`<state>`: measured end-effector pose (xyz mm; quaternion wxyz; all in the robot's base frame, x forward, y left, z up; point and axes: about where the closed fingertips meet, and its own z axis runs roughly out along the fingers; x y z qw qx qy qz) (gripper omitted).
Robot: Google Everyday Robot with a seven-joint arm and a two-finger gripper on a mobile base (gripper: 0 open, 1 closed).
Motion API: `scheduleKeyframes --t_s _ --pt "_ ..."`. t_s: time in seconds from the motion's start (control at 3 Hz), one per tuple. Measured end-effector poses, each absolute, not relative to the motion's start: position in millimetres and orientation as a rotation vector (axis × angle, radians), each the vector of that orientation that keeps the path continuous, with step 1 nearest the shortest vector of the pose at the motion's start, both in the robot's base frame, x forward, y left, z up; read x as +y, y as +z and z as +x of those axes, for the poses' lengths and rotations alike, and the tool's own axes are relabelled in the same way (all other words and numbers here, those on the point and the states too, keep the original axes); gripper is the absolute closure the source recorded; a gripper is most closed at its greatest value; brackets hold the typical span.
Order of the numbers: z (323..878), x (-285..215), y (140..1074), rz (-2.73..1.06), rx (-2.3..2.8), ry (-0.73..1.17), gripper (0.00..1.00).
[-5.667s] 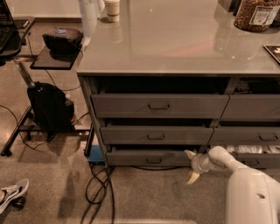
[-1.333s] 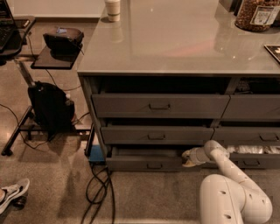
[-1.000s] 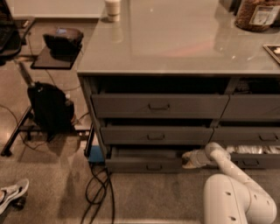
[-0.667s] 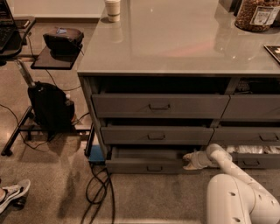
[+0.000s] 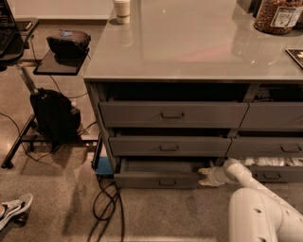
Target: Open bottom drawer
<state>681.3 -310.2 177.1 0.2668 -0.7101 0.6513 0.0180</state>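
A wide grey surface [image 5: 189, 47] topped a stack of drawers. The robot's white arm [image 5: 265, 212] reached in from the lower right. The two taller drawers [image 5: 173, 115] above sat slightly open. Beneath them, the bottom drawer [image 5: 156, 167] stood pulled partway out at floor level, its plain grey inside showing behind a low front. A black bag [image 5: 54, 116] sat on the floor to the left. A jar [image 5: 277, 16] and a cup [image 5: 122, 9] stood well apart on the surface. The gripper [image 5: 204, 176] was at the right end of the bottom drawer's front; whether it was parted or closed could not be told.
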Motion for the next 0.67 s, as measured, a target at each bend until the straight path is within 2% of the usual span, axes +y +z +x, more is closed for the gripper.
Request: scheduleKeyframes --t_s 0.67 --pt "673.2 -316.2 187.1 -1.933 1.723 0.011 1.0"
